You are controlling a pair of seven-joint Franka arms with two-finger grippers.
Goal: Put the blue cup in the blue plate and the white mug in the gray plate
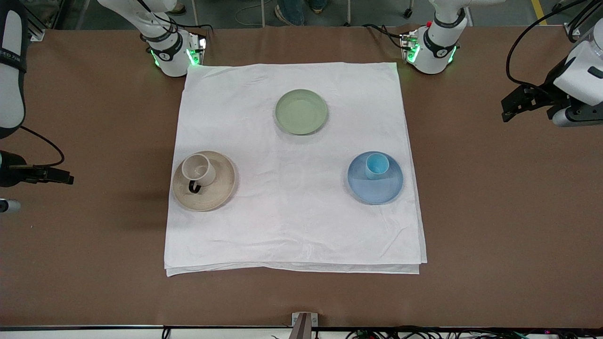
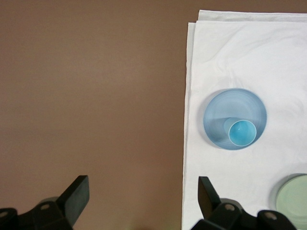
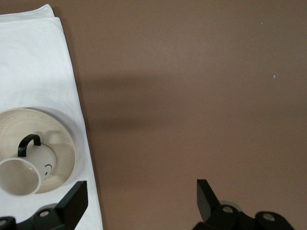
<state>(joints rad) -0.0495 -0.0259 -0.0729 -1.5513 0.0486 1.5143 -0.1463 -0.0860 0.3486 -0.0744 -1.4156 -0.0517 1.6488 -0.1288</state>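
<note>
The blue cup [image 1: 377, 165] stands upright in the blue plate [image 1: 377, 192] on the white cloth, toward the left arm's end. The white mug [image 1: 199, 169] stands in the gray plate [image 1: 222, 184], toward the right arm's end, with its dark handle pointing at the front camera. My left gripper [image 1: 520, 101] is open and empty over bare table off the cloth's edge; its wrist view shows the cup [image 2: 240, 132] in the plate [image 2: 230, 101]. My right gripper [image 1: 56, 177] is open and empty over bare table; its wrist view shows the mug [image 3: 21, 175] in the gray plate [image 3: 60, 139].
A pale green plate [image 1: 301, 112] lies empty on the cloth [image 1: 292, 221], farther from the front camera than the other two plates, and also shows in the left wrist view [image 2: 295, 199]. Brown table surrounds the cloth on all sides.
</note>
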